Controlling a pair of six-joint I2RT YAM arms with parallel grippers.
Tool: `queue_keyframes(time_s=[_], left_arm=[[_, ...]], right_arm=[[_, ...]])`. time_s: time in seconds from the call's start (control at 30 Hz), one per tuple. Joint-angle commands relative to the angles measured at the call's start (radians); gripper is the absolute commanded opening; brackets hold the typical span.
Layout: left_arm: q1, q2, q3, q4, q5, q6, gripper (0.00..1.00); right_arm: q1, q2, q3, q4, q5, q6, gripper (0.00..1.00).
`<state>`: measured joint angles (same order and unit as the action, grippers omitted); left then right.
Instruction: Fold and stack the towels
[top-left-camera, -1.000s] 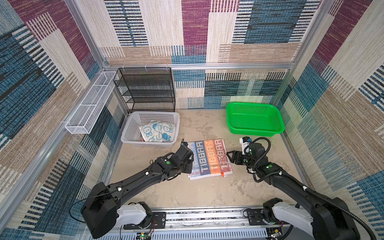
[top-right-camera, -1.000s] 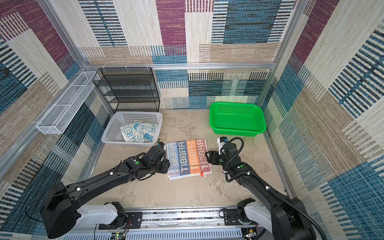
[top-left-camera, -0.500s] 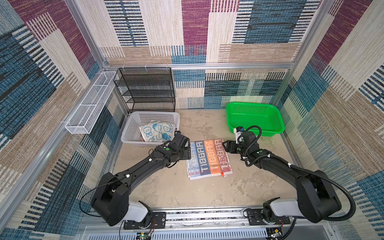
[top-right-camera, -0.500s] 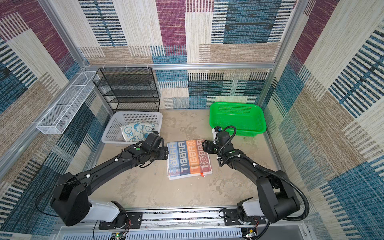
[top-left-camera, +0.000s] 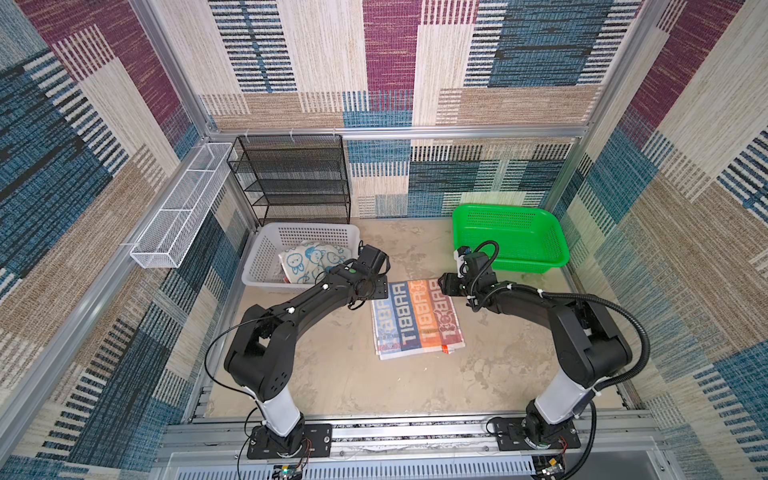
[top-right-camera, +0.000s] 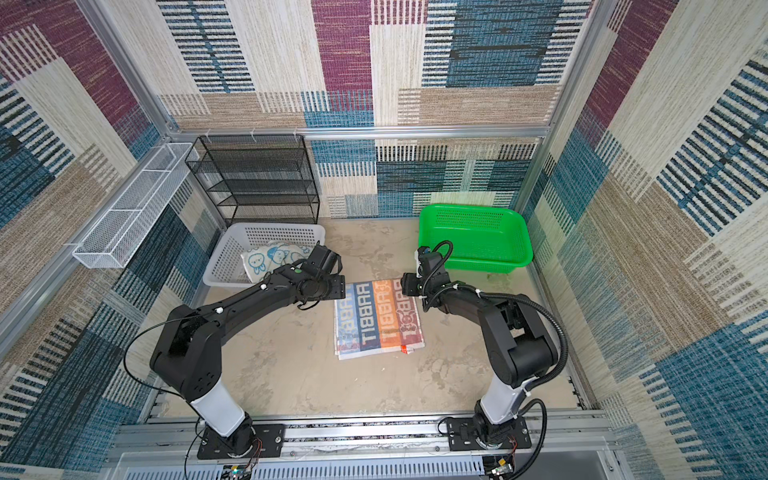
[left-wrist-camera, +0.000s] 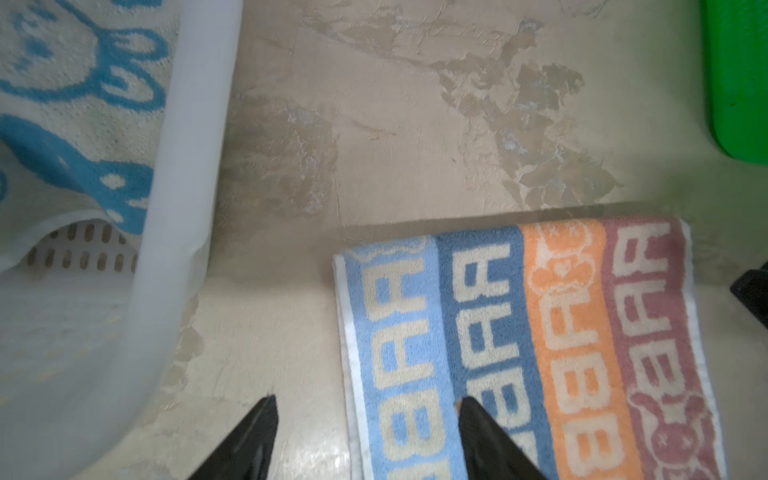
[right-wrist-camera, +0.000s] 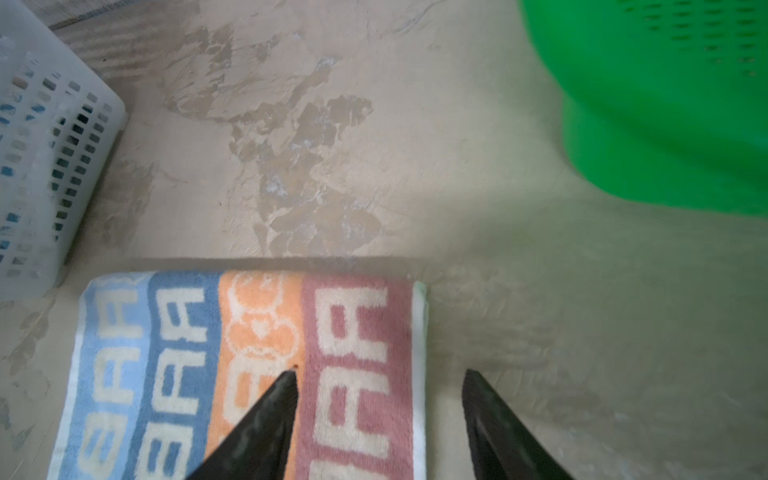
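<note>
Seemingly half-folded, orange-blue-brown striped terry towel (top-left-camera: 417, 318) flat on counter (top-left-camera: 332, 374); left gripper (left-wrist-camera: 365, 401) and right gripper (right-wrist-camera: 380, 372) spread, empty, straddling far corners, likely for even lift.

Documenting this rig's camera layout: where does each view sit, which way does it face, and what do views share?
Both top views: high above the front, looking down toward the back wall; both arms show whole, flanking the striped towel, white basket and green basket behind.
Left wrist: on the left arm, looking down past the left gripper's open jaws at the striped towel's corner and white basket.
Right wrist: likewise, past the right gripper's open jaws; green basket beyond.
Shared: all show the striped towel and both baskets.
</note>
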<state>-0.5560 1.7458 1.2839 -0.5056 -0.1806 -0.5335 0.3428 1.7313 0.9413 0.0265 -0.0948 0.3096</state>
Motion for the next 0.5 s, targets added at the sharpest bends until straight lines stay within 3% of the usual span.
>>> queue_keyframes(time_s=[0.0, 0.23, 0.47], left_arm=[[0.016, 0.052, 0.045, -0.033, -0.047, 0.009, 0.73], [0.050, 0.177, 0.138, -0.057, -0.043, 0.004, 0.71], [0.060, 0.278, 0.208, -0.063, -0.031, 0.012, 0.60]], right_arm=[[-0.001, 0.046, 0.042, 0.024, 0.028, -0.019, 0.63], [0.000, 0.100, 0.092, 0.020, 0.033, -0.028, 0.62], [-0.001, 0.120, 0.125, 0.007, 0.044, -0.040, 0.62]])
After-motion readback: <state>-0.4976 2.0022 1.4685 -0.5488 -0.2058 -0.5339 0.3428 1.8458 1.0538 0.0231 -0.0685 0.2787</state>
